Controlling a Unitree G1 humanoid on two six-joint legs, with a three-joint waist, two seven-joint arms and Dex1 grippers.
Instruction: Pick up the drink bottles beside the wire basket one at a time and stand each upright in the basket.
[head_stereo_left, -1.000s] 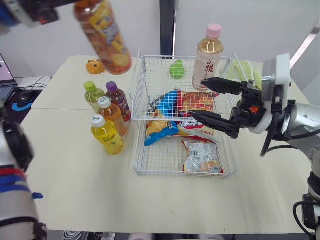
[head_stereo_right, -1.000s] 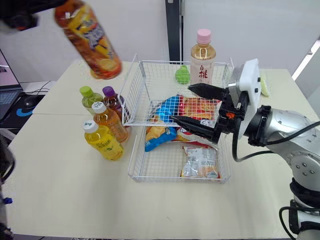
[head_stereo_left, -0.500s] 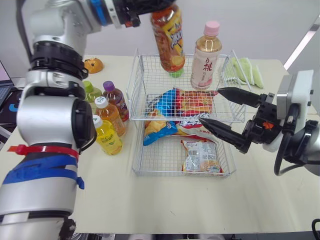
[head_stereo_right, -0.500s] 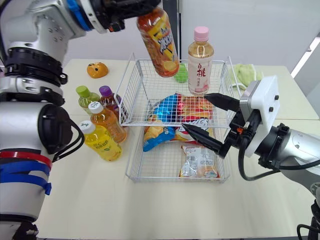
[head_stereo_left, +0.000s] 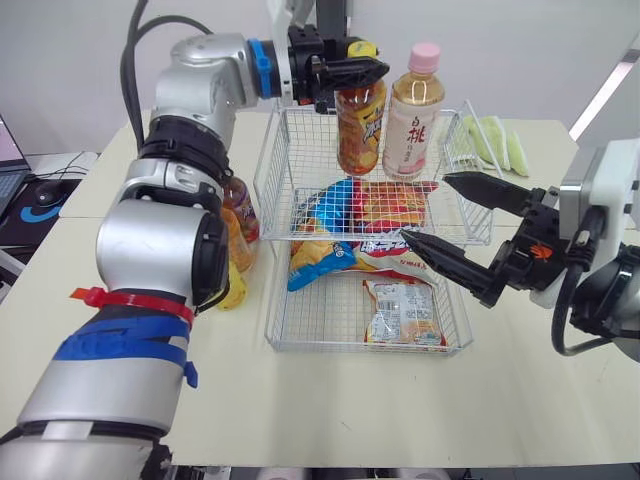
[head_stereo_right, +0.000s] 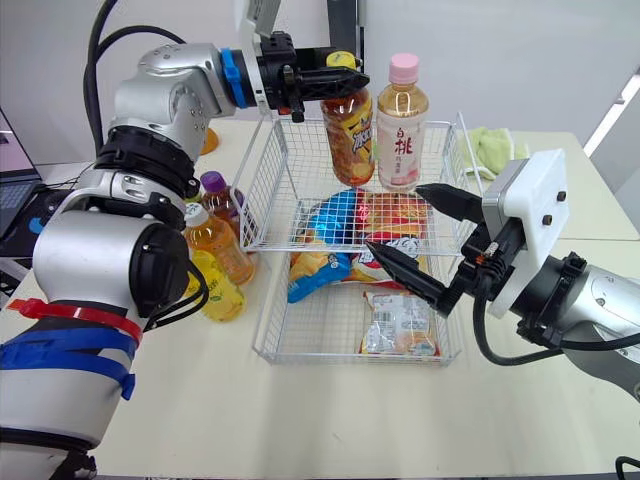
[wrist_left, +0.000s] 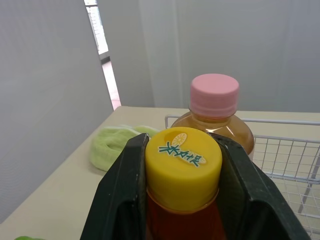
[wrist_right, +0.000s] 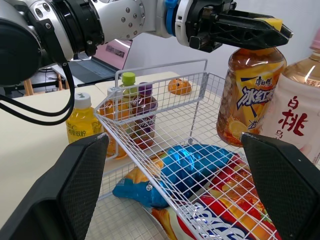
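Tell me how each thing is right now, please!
Iced tea bottle: upright, capped, held inside the wire basket.
Left jaws: shut on its top.
Peach bottle: upright, capped, next to it.
Yellow bottle: upright, capped, outside the basket.
Purple-capped bottle: upright, outside the basket.
Snack bags: lying flat in the basket.
Right jaws: open, empty.

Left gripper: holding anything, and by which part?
The left gripper holds the orange tea bottle at its top, fingers clamped either side of the yellow cap. The right gripper is open and empty.
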